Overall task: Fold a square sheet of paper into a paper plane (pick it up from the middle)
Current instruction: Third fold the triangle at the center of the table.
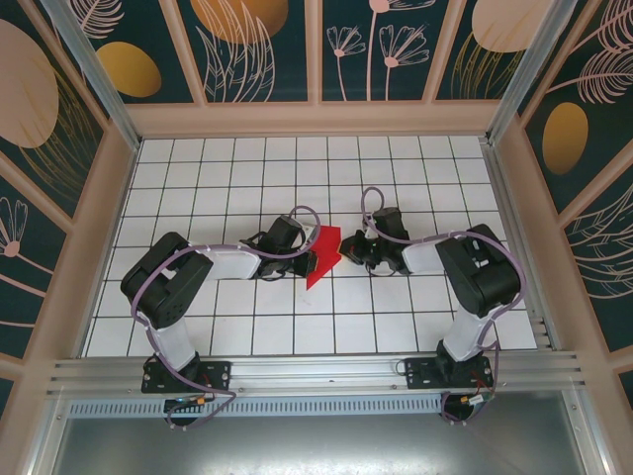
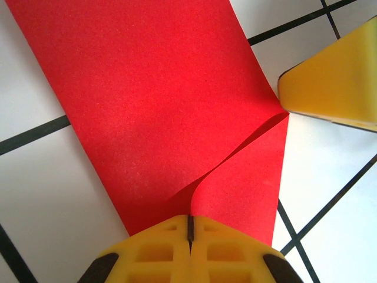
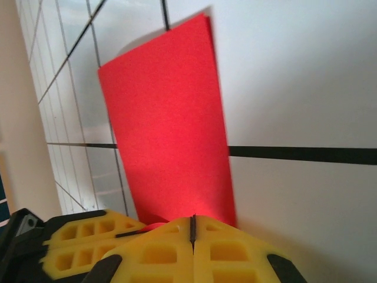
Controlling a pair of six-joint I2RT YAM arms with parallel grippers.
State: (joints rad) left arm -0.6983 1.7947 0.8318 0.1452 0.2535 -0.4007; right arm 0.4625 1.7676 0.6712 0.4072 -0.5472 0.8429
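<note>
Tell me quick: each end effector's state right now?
Left end effector: closed, pinching the red paper.
Right end effector: closed and empty, at the edge of the same red paper.

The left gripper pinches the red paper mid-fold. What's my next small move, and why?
Probably ease the right gripper along the diagonal fold to flatten it, while the left gripper holds. Only the left is shut on the thin bright red folded paper sheet, and in the left wrist view that fold bulges, rounded rather than creased.

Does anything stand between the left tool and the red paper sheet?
Nothing visible does. The left tool is shut on the thin bright red folded paper sheet, and the right tool is shut beside it.
</note>
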